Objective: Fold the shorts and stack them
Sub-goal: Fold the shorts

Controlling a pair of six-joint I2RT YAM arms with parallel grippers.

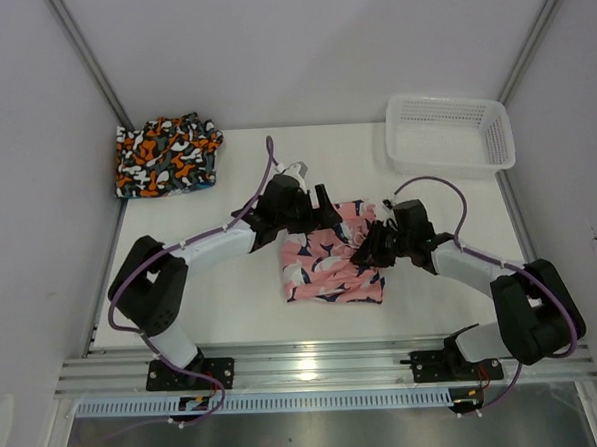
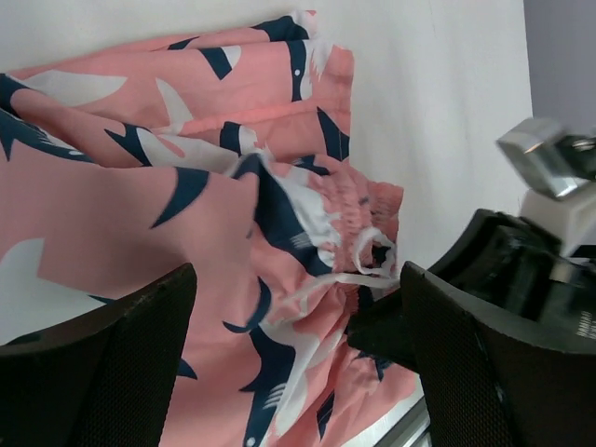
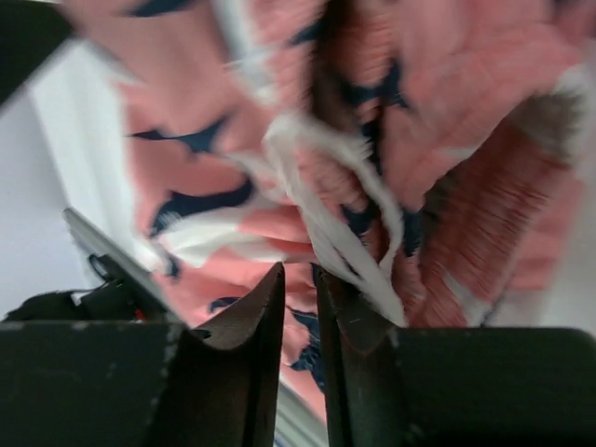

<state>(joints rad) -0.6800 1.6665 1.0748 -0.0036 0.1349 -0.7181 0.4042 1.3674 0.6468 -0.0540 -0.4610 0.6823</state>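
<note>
— Could you make out the pink shorts (image 3: 466, 56) from the right wrist?
— Barely. They were blurred, and I couldn't tell whether the right jaws pinched the white cord (image 3: 321, 209).
— And from above?
— The left arm covered the shorts' upper left corner and the right arm the middle of their right edge, hiding any grip.
— The left wrist?
— The picture cut the shorts off at left and bottom, and the left jaws at the bottom.

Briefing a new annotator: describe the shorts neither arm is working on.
Look at the table's far left corner. The folded shorts there are orange, black and white camouflage, unlike the pink-and-navy shorts mid-table and the white basket far right.
</note>
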